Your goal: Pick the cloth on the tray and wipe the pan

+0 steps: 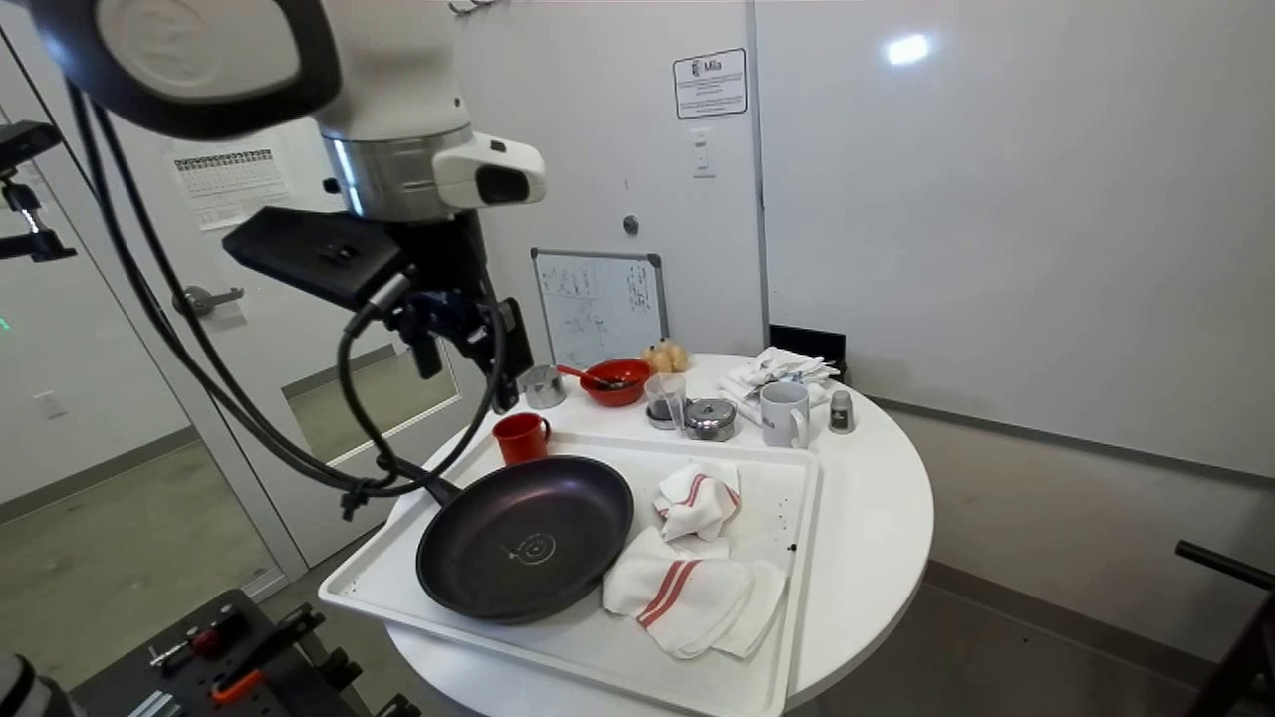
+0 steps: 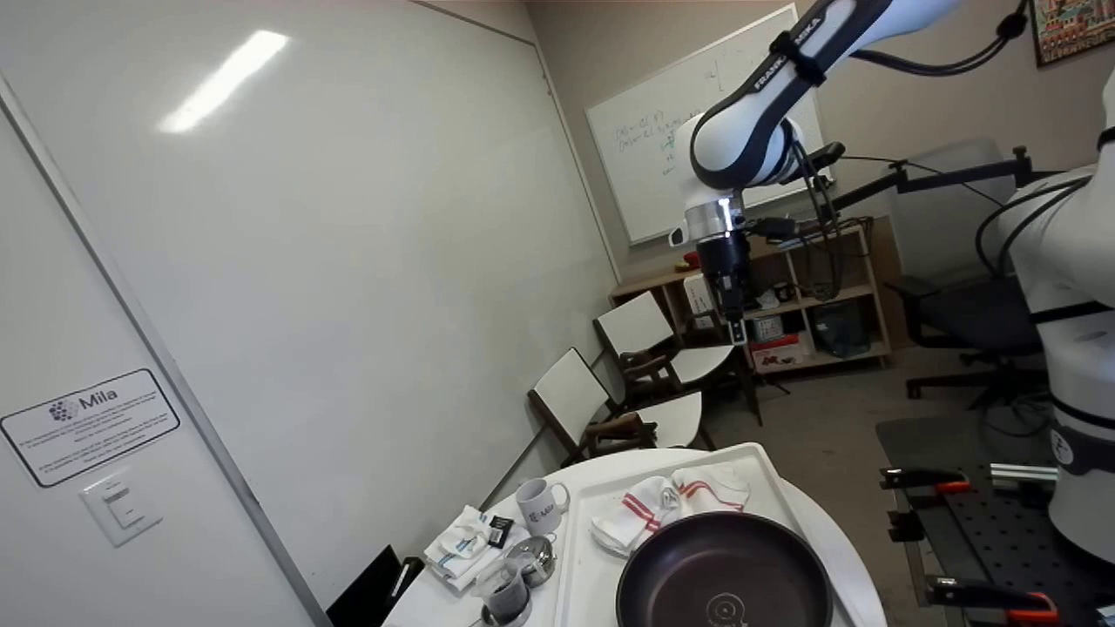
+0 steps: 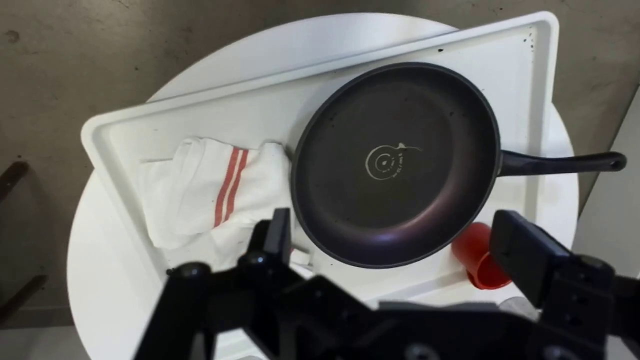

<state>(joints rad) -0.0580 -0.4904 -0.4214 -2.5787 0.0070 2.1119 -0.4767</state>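
The cloth (image 1: 687, 602), a white towel with red stripes, lies folded on the tray beside the pan; it also shows in an exterior view (image 2: 716, 489) and the wrist view (image 3: 192, 187). The large white tray (image 1: 762, 498) rests on the round table. The black pan (image 1: 528, 538) sits on the tray, its handle reaching over the rim; the wrist view (image 3: 390, 160) shows its inside with small dark specks. My gripper (image 1: 513, 388) hangs above the table in both exterior views (image 2: 738, 331). In the wrist view the gripper (image 3: 392, 217) is open and empty, fingers wide apart above the pan.
A smaller balled white-and-red cloth (image 1: 697, 503) lies behind the larger one. A red mug (image 1: 520, 438) stands by the pan. Behind the tray are a red bowl (image 1: 618, 383), a steel tin (image 1: 710, 420), a white mug (image 1: 782, 413), a shaker (image 1: 842, 411) and other cloths (image 1: 777, 368).
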